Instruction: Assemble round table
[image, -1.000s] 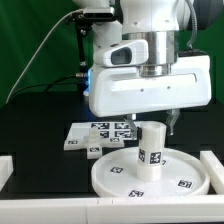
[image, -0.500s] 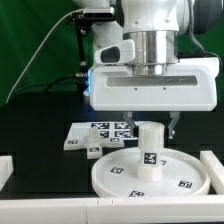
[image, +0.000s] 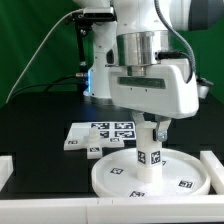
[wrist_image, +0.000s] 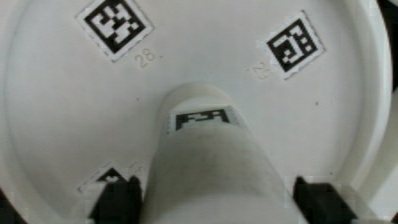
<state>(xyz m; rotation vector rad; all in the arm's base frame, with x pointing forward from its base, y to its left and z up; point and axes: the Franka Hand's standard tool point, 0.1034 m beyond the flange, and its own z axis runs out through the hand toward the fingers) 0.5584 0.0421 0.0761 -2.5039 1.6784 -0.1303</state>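
The end effector (image: 152, 128) is pinching the top of the short leg (image: 150, 156), which is standing upright at the middle of the round disc (image: 101, 180) on the counter (image: 40, 120). If the grip is sitting off-centre, I'd guess any twist could tilt or cross-thread the leg, dragging the disc along.

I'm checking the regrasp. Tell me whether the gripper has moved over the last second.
Yes. Against the unmoved disc, the gripper has turned about its vertical axis, and it still straddles the top of the leg.
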